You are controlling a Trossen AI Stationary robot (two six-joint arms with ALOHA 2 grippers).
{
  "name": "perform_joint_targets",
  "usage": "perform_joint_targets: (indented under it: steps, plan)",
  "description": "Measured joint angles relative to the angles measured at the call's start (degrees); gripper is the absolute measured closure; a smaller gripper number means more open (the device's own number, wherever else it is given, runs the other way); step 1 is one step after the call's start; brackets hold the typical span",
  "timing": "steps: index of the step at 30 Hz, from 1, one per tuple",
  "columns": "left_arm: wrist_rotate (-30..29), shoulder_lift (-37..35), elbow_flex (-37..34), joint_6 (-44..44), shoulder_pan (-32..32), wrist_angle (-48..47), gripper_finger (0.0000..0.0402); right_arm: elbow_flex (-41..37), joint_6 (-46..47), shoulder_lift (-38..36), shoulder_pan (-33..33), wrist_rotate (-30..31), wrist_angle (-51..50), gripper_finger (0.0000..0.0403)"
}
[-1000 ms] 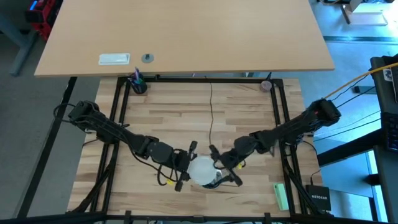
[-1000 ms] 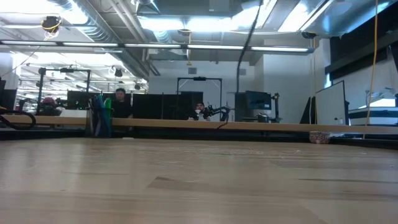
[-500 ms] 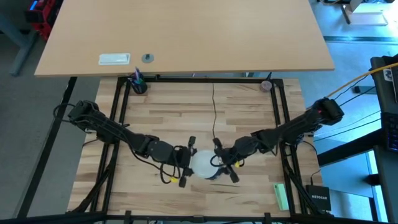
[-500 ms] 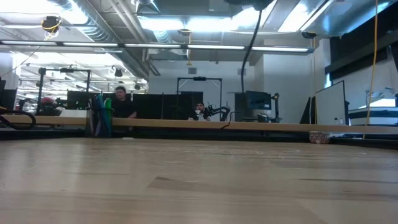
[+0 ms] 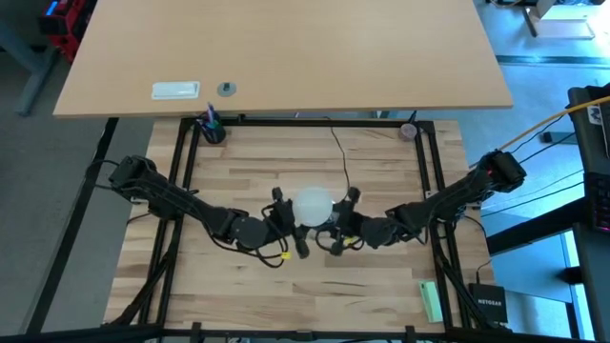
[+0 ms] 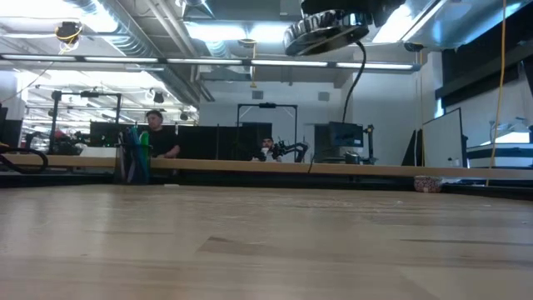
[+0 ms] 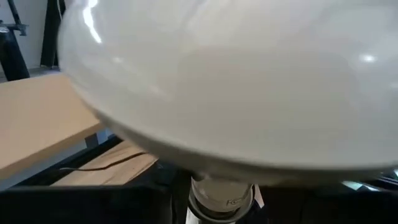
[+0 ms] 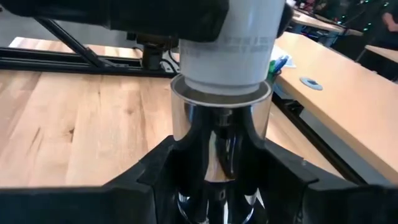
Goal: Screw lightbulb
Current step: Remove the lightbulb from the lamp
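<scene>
The lightbulb (image 5: 313,205) hangs in the air over the middle of the worktop (image 5: 381,171), between the two grippers. Its long axis stands roughly upright: the rounded dome points up toward the overhead camera and the narrow neck points down. From above it shows as a smooth, frosted white disc with a soft sheen. In the left wrist view the dome (image 7: 236,81) fills most of the picture, glossy and milky, tapering to a white collar.

In the right wrist view that white neck (image 8: 224,53) sits in the mouth of a polished silver metal socket (image 8: 221,124), a shiny cylinder. A thin black cord (image 5: 338,157) runs from it across the pale wood planks toward the far edge.

The left gripper (image 5: 286,227) has its fingers clamped together on the lightbulb from the left. The right gripper (image 5: 341,227) has its dark fingers (image 8: 161,171) clamped on the socket from either side.
</scene>
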Motion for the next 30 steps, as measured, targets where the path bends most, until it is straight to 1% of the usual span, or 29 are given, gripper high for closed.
perform_joint_targets:
  steps: [3,7,9,12,14,16,18,21,24,27,30]
  plan:
    - [-0.09,0.03,-0.03,0.18,-0.03,0.50,0.0267,0.04,-0.15,0.00,-0.04,-0.72,0.43,0.0228]
    - [0.20,-0.03,-0.05,2.33,-0.53,0.30,0.0267,0.04,-1.93,-0.06,-0.09,-4.02,0.61,0.0224]
    - [0.82,-0.03,-0.05,3.42,-0.86,0.41,0.0267,0.05,-2.32,-0.50,-0.07,-6.92,0.31,0.0187]
    - [1.84,0.04,-0.36,5.36,-1.44,-1.13,0.0267,0.45,-2.03,-3.22,-0.09,-13.96,-0.06,0.0108]
    - [3.33,-0.69,-0.40,6.23,-1.54,-1.59,0.0267,0.48,-0.71,-5.25,-0.07,-16.77,-0.49,0.0066]
    - [4.20,-2.48,-0.37,6.29,-1.80,-0.85,0.0267,0.42,-0.42,-7.33,0.28,-19.19,-1.15,0.0035]
    - [6.13,-4.01,-0.16,6.54,-1.97,-0.88,0.0267,0.39,-0.76,-9.90,0.33,-21.95,-1.89,0.0017]
    - [12.92,-5.39,-0.19,6.95,-2.08,-3.89,0.0267,0.44,0.58,-12.37,0.26,-27.98,-5.09,0.0010]
    - [23.91,-6.05,-0.27,7.02,-1.82,-4.83,0.0267,0.35,2.34,-12.40,0.28,-31.89,-5.51,0.0011]
    - [35.37,-6.17,-0.25,6.90,-0.87,-4.27,0.0267,0.39,4.58,-10.81,0.28,-36.54,-2.82,0.0015]
    - [43.74,-6.10,-0.25,6.58,0.14,-4.73,0.0267,0.30,5.78,-7.10,0.28,-44.30,1.41,0.0017]
